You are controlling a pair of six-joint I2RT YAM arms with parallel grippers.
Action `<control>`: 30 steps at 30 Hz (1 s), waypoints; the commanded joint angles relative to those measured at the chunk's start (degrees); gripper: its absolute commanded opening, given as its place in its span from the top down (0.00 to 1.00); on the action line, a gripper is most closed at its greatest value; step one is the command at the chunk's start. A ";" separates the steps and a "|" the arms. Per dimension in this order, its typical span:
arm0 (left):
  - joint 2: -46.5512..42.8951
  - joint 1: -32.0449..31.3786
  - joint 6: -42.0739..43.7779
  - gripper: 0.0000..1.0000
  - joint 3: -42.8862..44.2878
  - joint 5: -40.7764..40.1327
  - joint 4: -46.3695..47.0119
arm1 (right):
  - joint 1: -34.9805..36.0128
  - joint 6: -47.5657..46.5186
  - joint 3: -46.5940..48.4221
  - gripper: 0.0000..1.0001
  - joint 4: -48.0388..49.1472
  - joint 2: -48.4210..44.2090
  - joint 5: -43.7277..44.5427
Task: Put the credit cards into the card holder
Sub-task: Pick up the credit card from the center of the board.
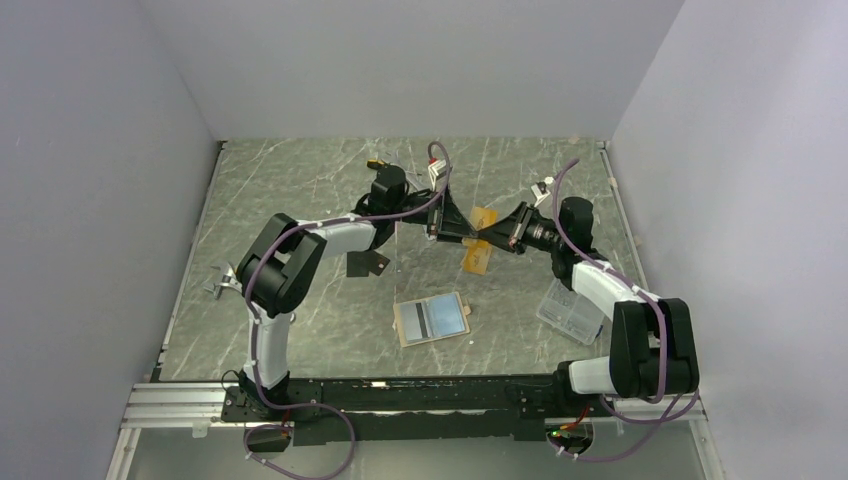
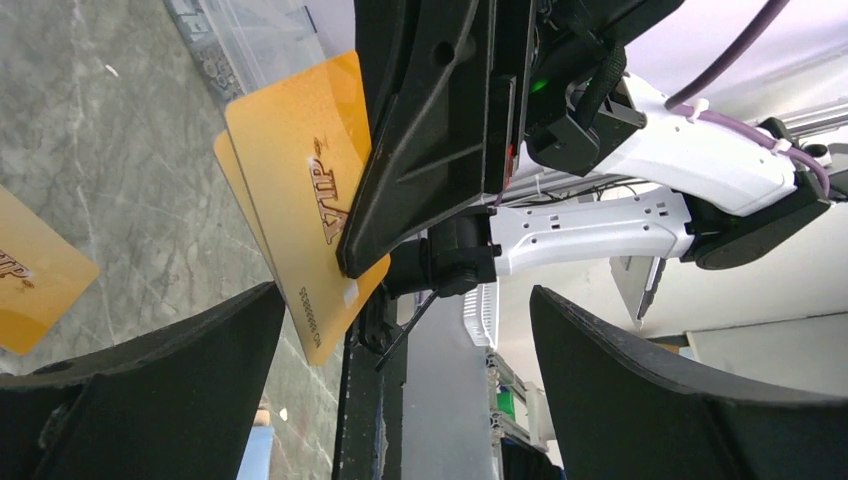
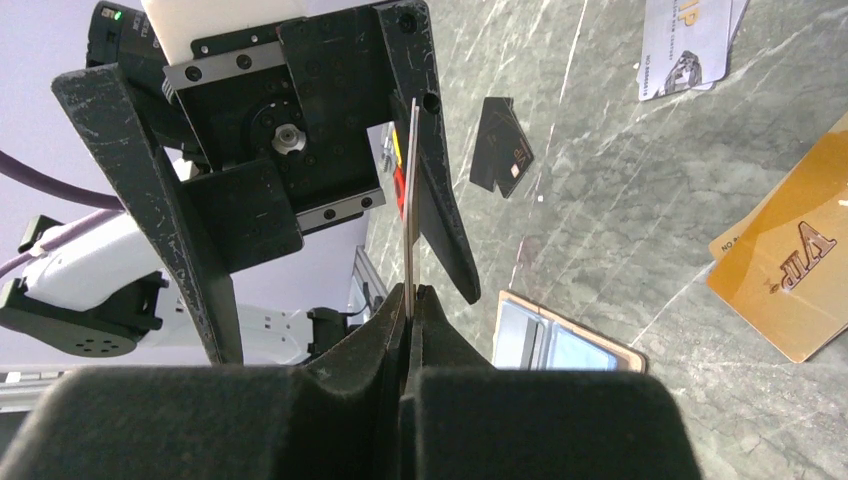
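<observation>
My right gripper (image 3: 410,296) is shut on the lower edge of an orange credit card (image 2: 300,190), which shows edge-on in the right wrist view (image 3: 411,200). My left gripper (image 2: 405,295) faces it with its jaws wide open and nothing between the pads; the held card stands close to one of its fingers (image 3: 440,210). Both grippers meet above the table's middle (image 1: 455,228) (image 1: 492,240). Another orange card (image 3: 790,265) lies flat on the table. A black card (image 1: 367,263) lies to the left, and silver-grey cards (image 3: 685,45) lie farther off. The tan card holder (image 1: 404,323) lies open near the front.
A clear plastic box (image 1: 570,310) sits by the right arm's forearm. White walls close in the marbled table (image 1: 300,180) on three sides. A metal rail (image 1: 180,405) runs along the near edge.
</observation>
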 commanded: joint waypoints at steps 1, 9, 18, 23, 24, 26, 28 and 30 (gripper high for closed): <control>-2.56 -0.23 5.01 0.01 2.54 -0.98 -6.78 | 1.29 -0.52 1.58 1.00 2.25 1.26 -1.08; -3.24 -0.44 -0.24 0.14 1.87 0.52 0.92 | 3.09 -0.59 2.62 1.00 2.35 4.31 0.20; -2.84 -0.28 -5.06 0.40 -0.01 1.15 9.82 | 3.07 -0.73 2.54 1.00 2.49 5.08 0.61; -2.04 -0.26 -7.40 0.49 0.02 1.77 13.10 | 2.70 -2.16 2.50 1.00 -0.12 4.38 2.70; -2.02 -0.24 -7.43 0.50 0.02 1.79 13.15 | 2.44 -2.63 2.57 1.00 -0.95 4.14 3.49; -2.12 -0.26 -7.63 0.54 -0.22 1.71 13.53 | 2.08 -3.17 2.65 0.98 -2.38 3.68 5.25; -2.15 -0.34 -7.79 0.57 -0.31 1.70 13.37 | 1.64 -3.34 2.54 0.98 -2.99 3.14 6.77; -2.23 -0.30 -7.48 0.61 -0.24 1.70 12.68 | 1.15 -3.47 2.48 0.97 -3.60 2.64 7.94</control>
